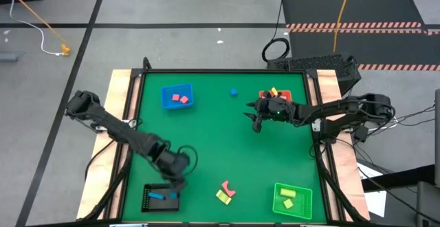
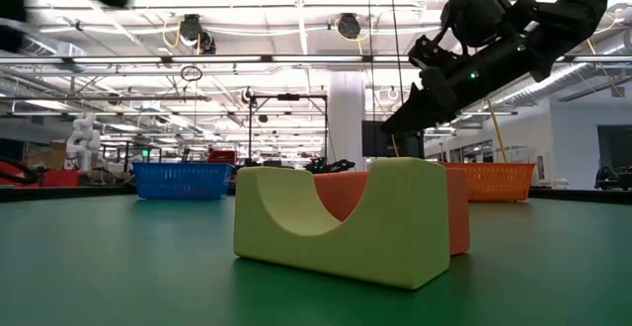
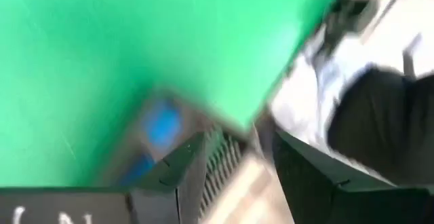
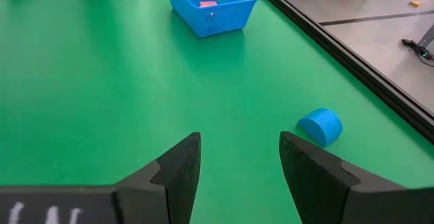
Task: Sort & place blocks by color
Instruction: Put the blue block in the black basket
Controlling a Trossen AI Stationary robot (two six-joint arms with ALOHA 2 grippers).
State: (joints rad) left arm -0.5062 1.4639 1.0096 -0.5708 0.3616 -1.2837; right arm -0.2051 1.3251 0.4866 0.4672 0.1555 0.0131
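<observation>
My left gripper [image 1: 177,184] [image 3: 237,139] hangs open over the black tray [image 1: 148,198] at the near left. Two blue blocks [image 3: 161,125] lie in that tray. My right gripper [image 1: 256,122] [image 4: 241,142] stands open above the mat at the far right, with nothing between its fingers. A blue cylinder [image 4: 320,125] [image 1: 234,91] lies on its side on the mat just ahead of it. Near the front edge a yellow arch [image 2: 336,222] [image 1: 223,197] and a pink-red arch [image 1: 228,188] sit together on the mat.
A blue tray [image 1: 177,96] at the far left holds red blocks. The red tray [image 1: 265,93] at the far right, partly under my right arm, holds yellow and red blocks. A green tray [image 1: 292,199] at the near right holds yellow blocks. The mat's middle is bare.
</observation>
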